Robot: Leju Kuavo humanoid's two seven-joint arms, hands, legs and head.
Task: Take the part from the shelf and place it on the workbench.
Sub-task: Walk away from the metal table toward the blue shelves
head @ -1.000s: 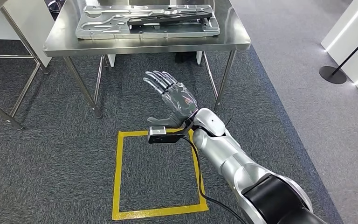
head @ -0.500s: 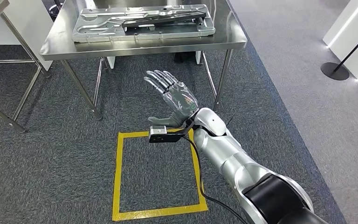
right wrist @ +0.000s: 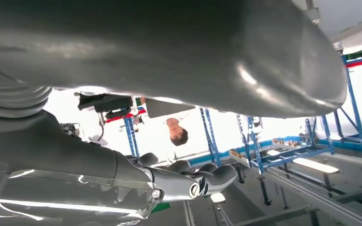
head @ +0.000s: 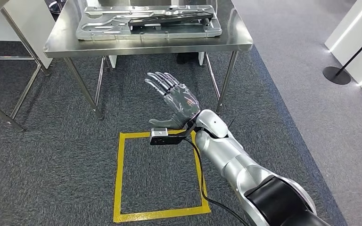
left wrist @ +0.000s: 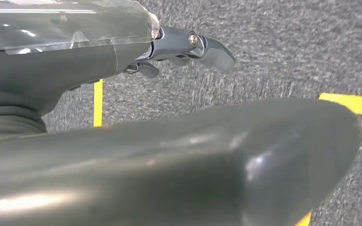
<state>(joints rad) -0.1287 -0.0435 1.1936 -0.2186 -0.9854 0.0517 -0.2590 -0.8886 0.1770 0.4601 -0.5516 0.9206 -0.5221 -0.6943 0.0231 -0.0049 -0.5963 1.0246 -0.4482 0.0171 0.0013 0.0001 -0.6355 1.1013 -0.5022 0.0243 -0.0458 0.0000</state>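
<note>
We log the right robot hand (head: 176,96) raised over the carpet (head: 52,155) with fingers spread and nothing in it: released. Against the frame half a second back, the whole picture has shifted slightly, so the camera moved; the hand's pose over the yellow tape square (head: 120,188) reads the same. The left robot hand (left wrist: 188,47) shows in its wrist view above the carpet, fingers extended and empty, also released.

Beyond the right robot hand stands the steel desk (head: 146,44). The part (head: 148,21), a flat grey stamped metal panel, lies flat on the desk top. Its long axis runs left to right across the head view, parallel to the desk's near edge. A dark bar lies along it, same direction.
</note>
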